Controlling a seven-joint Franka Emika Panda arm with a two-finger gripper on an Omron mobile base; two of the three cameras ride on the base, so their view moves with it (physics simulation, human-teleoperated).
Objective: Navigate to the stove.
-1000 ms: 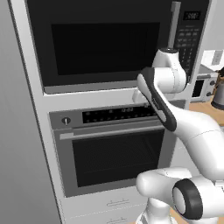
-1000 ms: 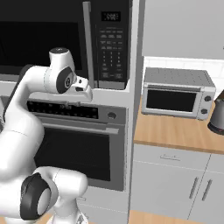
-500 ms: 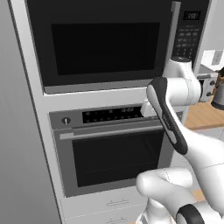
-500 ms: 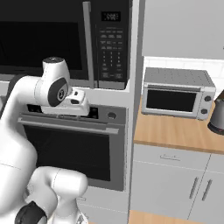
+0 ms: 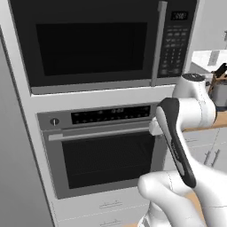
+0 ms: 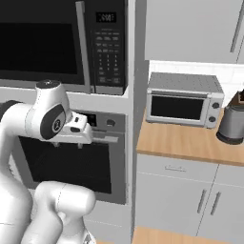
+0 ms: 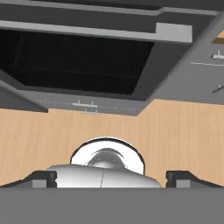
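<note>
Fingers point(image 7: 43, 178) stand wide apart, one dark tip at each lower corner of the hand view, with nothing between them. The gripper point(image 6: 78, 131) is held close in front of the wall oven's point(image 5: 102, 150) control strip and looks down along the oven face. Past the fingers comes the oven's dark glass door, then two flat drawers point(image 7: 87, 105) with small handles under it, then the light wooden floor point(image 7: 175, 131) straight below them. Stove's place: cannot tell, and so neither its heading nor its long axis. Above the fingers, in the same tall pale-grey column, sits one built-in microwave point(image 5: 93, 42) with a dark door and a keypad down its far side. To the fingers' right, seen from the right base view, a wooden surface point(image 6: 186, 143) begins just beside the column. It carries one small silver toaster oven point(image 6: 183, 105) against the wall and one grey kettle point(image 6: 232, 125) near the frame edge, well apart from the fingers. Grey base cabinets point(image 6: 181, 195) with bar handles run under that surface. A pale wall cabinet point(image 6: 190, 28) hangs over it. Count: one oven, one microwave, one toaster oven, one kettle.
</note>
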